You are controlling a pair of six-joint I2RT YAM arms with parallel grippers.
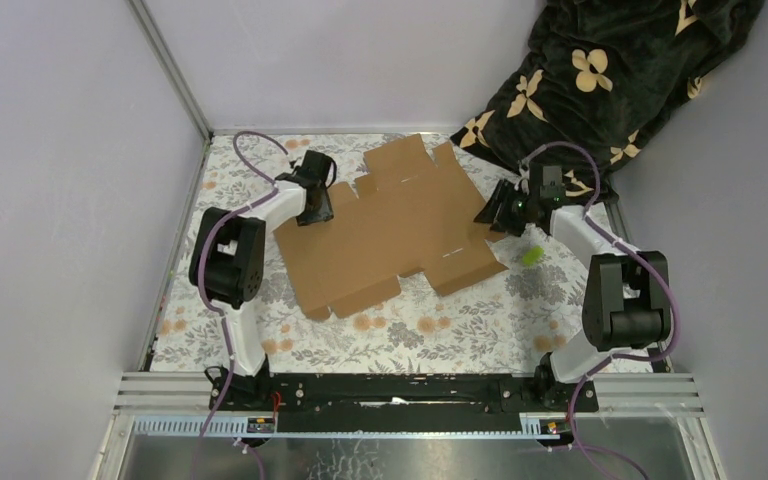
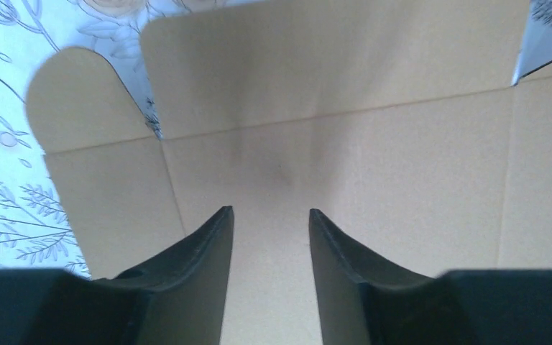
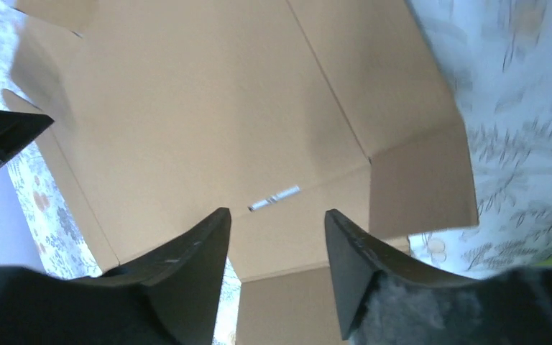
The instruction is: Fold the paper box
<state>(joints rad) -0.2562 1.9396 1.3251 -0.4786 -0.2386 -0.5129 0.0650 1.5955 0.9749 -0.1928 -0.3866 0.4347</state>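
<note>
The paper box [image 1: 390,225] lies as a flat brown cardboard sheet with flaps and tabs on the floral cloth, unfolded. My left gripper [image 1: 317,212] hovers at its left edge, open and empty; in the left wrist view the gripper [image 2: 271,210] has its fingers apart over the box panel [image 2: 345,122]. My right gripper [image 1: 491,213] is at the sheet's right edge, open and empty; in the right wrist view the gripper [image 3: 277,212] points over a side flap [image 3: 417,180] and a small slot [image 3: 274,198].
A small lime-green block [image 1: 532,255] lies on the cloth just right of the sheet, near the right arm. A dark flowered blanket [image 1: 600,80] is heaped at the back right. Walls stand to the left and behind.
</note>
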